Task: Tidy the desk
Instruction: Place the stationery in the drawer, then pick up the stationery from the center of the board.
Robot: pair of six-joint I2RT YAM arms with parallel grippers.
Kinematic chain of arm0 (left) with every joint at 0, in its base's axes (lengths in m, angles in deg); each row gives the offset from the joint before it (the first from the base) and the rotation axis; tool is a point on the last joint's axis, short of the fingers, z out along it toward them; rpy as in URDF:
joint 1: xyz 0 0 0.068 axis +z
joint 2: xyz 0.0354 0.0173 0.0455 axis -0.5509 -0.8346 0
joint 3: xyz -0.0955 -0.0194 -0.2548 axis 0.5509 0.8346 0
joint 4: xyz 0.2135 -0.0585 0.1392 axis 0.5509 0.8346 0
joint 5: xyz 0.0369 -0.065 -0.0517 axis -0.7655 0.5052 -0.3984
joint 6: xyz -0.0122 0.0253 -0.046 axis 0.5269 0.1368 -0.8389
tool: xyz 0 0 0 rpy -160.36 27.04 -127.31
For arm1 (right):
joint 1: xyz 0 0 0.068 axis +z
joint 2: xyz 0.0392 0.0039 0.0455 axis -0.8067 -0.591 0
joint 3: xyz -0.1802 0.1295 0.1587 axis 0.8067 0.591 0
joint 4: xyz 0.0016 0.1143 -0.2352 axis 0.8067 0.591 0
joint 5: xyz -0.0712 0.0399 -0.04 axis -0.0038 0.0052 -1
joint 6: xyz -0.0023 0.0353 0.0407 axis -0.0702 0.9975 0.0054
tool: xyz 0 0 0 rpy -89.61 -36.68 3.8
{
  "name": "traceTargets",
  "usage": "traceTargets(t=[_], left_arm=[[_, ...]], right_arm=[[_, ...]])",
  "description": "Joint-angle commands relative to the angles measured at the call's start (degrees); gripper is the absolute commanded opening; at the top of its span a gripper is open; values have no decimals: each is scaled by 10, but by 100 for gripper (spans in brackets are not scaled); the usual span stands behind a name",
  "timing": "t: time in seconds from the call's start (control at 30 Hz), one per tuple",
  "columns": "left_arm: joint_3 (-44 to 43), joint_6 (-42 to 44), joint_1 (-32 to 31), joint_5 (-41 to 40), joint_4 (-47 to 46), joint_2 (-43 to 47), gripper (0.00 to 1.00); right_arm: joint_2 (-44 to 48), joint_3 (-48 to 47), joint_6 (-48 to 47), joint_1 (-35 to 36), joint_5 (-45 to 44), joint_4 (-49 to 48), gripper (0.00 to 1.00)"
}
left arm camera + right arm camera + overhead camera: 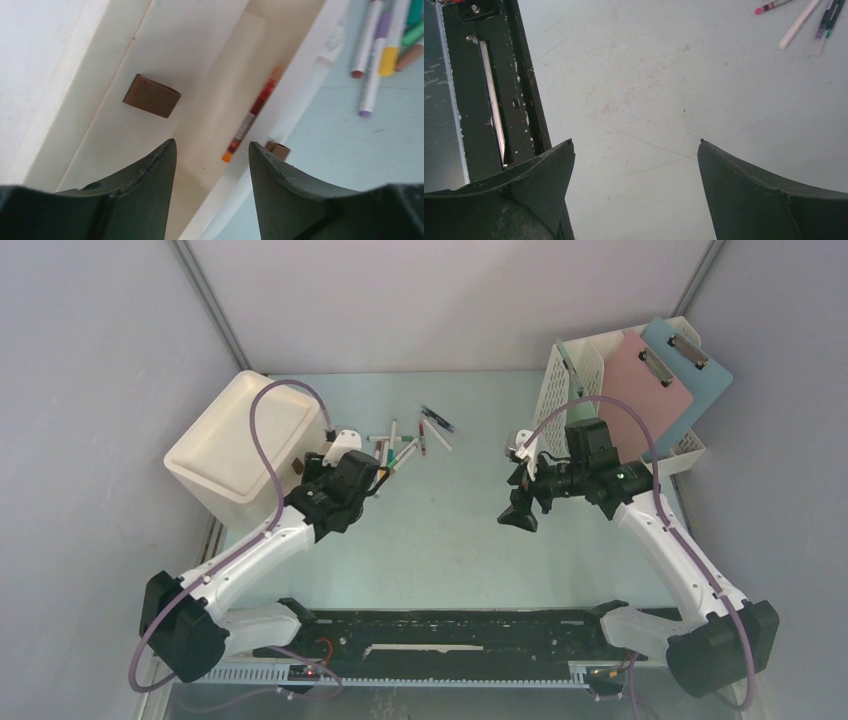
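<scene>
The desk (450,540) is a pale mint-green top between grey walls. My left gripper (312,462) hangs over the right wall of the white bin (225,455); in the left wrist view its jaws (211,142) stand open with nothing between them. Below them a red and orange marker (250,117) lies inside the bin (200,60), along its right wall. Several pens (405,445) lie scattered on the desk just right of the bin. My right gripper (518,512) hovers wide open over bare desk (649,75), holding nothing (636,142).
A white perforated file rack (575,390) at the back right holds a pink clipboard (645,390) and a blue one (700,375). A brown tab (151,95) sits on the outside of the bin. The black rail (450,625) runs along the desk's front edge.
</scene>
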Motion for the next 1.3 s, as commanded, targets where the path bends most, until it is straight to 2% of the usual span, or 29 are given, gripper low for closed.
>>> traceTargets(t=[0.0,0.13,0.23,0.27,0.47,0.67,0.83,1.0,1.1,1.2,1.27], left_arm=[[-14,-8,3,102,-38,50,66],[9,2,2,188,-92,96,83],[25,9,2,236,-134,130,97],[32,12,3,250,-148,141,99],[80,2,4,295,-233,196,100],[111,10,8,344,-277,231,100],[120,11,15,344,-297,234,100],[117,18,26,345,-307,221,100],[117,21,30,343,-315,212,100],[120,22,35,344,-326,202,100],[119,23,37,343,-330,194,100]], right_arm=[[-17,1,-8,-2,16,-7,100],[-39,-7,5,12,-19,-44,100],[-90,-63,2,30,-43,-21,100],[-112,-85,5,34,-51,-14,100],[-267,-224,36,54,-107,-1,100],[-431,-413,101,64,-171,29,98],[-581,-593,136,65,-220,71,89],[-687,-717,158,58,-264,81,77],[-721,-742,173,50,-282,53,64],[-742,-743,195,42,-289,8,47],[-756,-743,214,35,-285,-23,45]])
